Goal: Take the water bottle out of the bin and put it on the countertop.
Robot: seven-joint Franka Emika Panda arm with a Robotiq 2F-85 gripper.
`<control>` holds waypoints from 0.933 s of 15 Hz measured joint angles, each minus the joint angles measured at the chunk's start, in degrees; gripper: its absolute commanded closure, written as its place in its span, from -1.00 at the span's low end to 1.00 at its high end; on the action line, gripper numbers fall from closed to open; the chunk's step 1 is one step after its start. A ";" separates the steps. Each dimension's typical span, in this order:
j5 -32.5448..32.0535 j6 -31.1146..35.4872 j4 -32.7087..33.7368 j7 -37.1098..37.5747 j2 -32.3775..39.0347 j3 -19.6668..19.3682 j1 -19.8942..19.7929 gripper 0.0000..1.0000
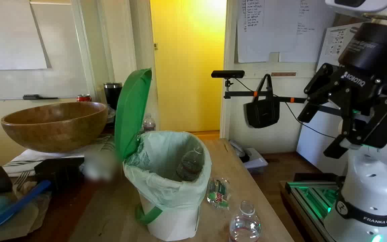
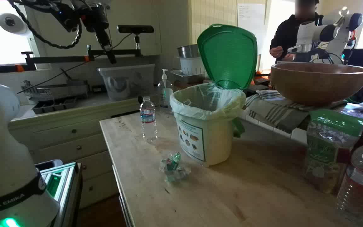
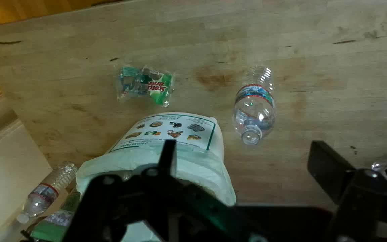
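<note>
The bin (image 1: 176, 215) (image 2: 213, 138) stands on the brown countertop (image 1: 99, 215) (image 2: 247, 195) with its green lid (image 1: 133, 114) (image 2: 228, 56) flipped up. The water bottle (image 1: 191, 164) leans inside the bin's white bag in an exterior view, its neck near the rim. Elsewhere the bin wall, bag and gripper mostly hide it. My gripper (image 1: 321, 132) is open and empty, up in the air apart from the bin, on the robot's side. In the wrist view the open fingers (image 3: 247, 154) span wide, with the left finger overlapping the bin's bag (image 3: 200, 164).
An uncapped clear bottle (image 1: 245, 227) (image 2: 148, 121) (image 3: 255, 104) stands beside the bin. A sponge wrapper (image 1: 218, 191) (image 2: 172, 167) (image 3: 146, 84) lies near it. A capped bottle (image 2: 362, 183), a green package (image 2: 329, 151), a soap pump (image 2: 165, 90) and a wooden bowl (image 1: 55, 127) (image 2: 320, 82) stand around.
</note>
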 measured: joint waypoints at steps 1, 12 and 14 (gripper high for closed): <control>0.00 0.00 0.00 0.00 0.00 0.00 0.00 -1.00; -0.83 1.44 0.19 1.32 -0.13 -3.10 -1.13 -1.00; -1.55 4.18 0.28 1.25 -0.24 -5.81 -2.23 -1.00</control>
